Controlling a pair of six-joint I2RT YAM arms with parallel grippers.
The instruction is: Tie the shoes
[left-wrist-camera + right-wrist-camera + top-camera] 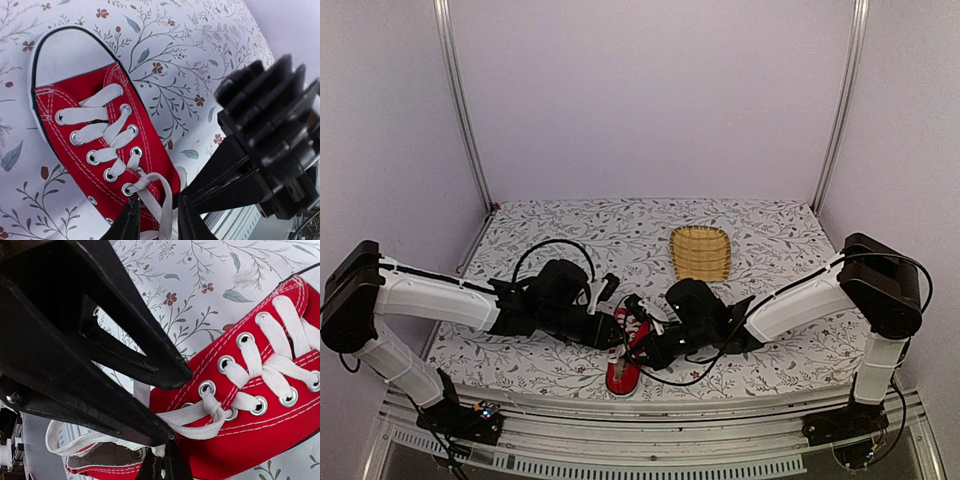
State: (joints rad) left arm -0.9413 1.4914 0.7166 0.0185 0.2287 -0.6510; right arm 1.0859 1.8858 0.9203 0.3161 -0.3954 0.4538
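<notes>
The red sneaker lies near the table's front edge between both arms, with its white toe cap and white laces showing. My left gripper is open over the shoe's top eyelets. A loose lace loop passes between its fingers. My right gripper is shut on a white lace strand beside the shoe's opening. The left gripper's black fingers fill much of the right wrist view, over the red canvas.
A yellow woven basket stands behind the shoe, right of centre. The table has a floral cloth. Metal frame posts stand at the back corners, and the table's front rail runs just past the shoe.
</notes>
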